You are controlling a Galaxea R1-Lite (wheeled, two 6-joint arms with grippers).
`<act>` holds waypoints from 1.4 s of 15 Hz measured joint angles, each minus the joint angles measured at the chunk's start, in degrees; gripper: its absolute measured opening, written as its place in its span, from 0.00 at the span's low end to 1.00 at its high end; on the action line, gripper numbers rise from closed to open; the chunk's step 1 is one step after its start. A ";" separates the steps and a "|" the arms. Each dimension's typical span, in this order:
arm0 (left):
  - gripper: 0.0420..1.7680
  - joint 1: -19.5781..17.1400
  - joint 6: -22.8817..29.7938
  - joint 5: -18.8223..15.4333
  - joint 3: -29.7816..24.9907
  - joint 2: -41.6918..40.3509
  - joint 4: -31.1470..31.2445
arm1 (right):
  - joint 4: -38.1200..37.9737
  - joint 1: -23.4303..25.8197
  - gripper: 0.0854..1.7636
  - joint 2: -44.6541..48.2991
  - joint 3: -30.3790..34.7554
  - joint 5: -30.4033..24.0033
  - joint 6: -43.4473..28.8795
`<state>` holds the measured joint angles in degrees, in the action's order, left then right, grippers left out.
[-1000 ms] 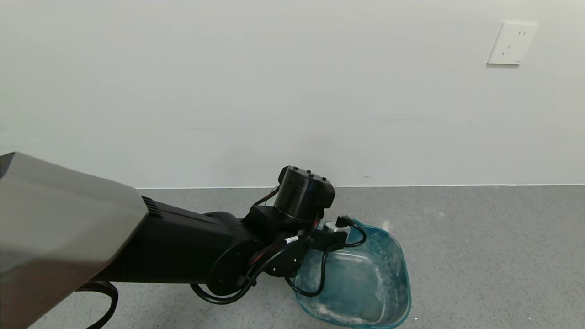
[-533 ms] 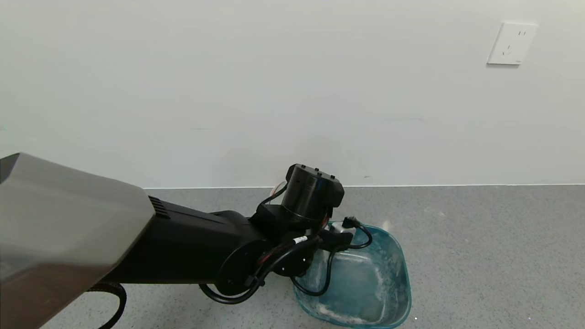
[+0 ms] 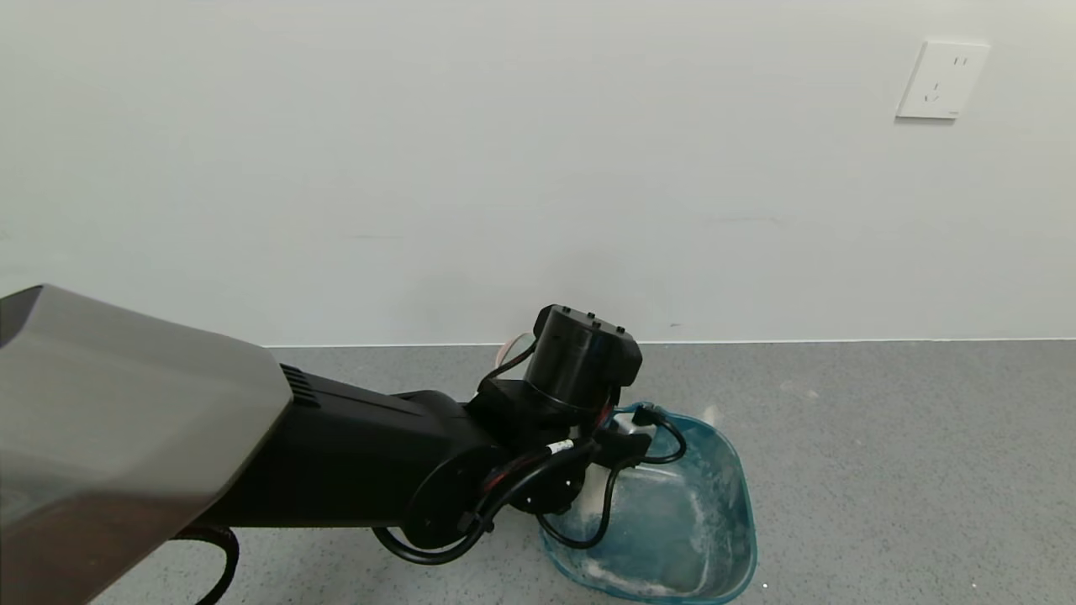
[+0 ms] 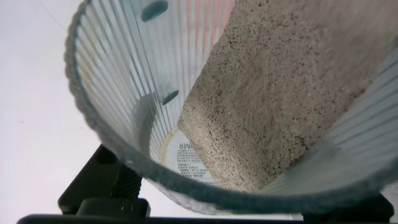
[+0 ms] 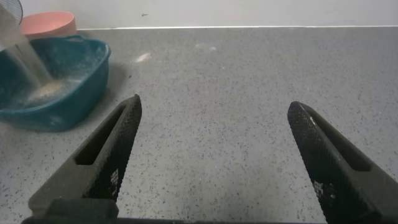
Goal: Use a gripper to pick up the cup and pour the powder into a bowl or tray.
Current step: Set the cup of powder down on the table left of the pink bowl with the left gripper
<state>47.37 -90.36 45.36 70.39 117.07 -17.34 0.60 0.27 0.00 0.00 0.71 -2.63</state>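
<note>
My left gripper [image 3: 620,439] is shut on the ribbed glass cup [image 4: 118,87] and holds it tipped over the far-left corner of the teal basin [image 3: 733,504]. In the head view the black wrist hides most of the cup. In the left wrist view beige powder [image 4: 280,93] lies along the cup's inner wall. In the right wrist view the cup [image 5: 7,18] shows at the edge, and a pale stream of powder [image 5: 28,62] falls from it into the basin [image 5: 84,78], where a small pile lies. My right gripper [image 5: 214,104] is open and empty, well above the grey counter, apart from the basin.
A small pink bowl [image 5: 50,23] stands behind the basin, by the white wall; its rim shows past the wrist in the head view [image 3: 513,344]. A white wall socket [image 3: 940,80] is at the upper right. Spilled white dust [image 5: 143,57] lies on the counter beside the basin.
My left arm has moved a little to the right, keeping the cup over the basin. A pale stream of powder now shows below the wrist.
</note>
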 joint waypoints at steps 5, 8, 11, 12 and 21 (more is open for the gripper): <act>0.74 0.87 -0.88 1.11 0.11 0.07 0.28 | 0.00 0.00 0.97 0.00 0.00 0.00 -0.01; 0.74 1.30 -1.43 1.27 0.11 0.07 0.48 | 0.00 0.00 0.97 0.00 0.00 -0.02 0.00; 0.74 1.68 -1.79 1.83 0.11 0.05 0.48 | 0.00 0.00 0.97 0.00 0.00 -0.02 0.00; 0.74 1.85 -1.95 2.24 0.15 0.05 0.55 | 0.00 0.00 0.97 0.00 0.00 -0.02 0.00; 0.74 2.55 -2.67 2.86 1.99 1.01 0.02 | 0.00 0.00 0.97 0.00 0.00 0.00 0.00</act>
<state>49.92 -93.03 48.23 72.38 118.08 -17.31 0.60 0.27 0.00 0.00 0.71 -2.63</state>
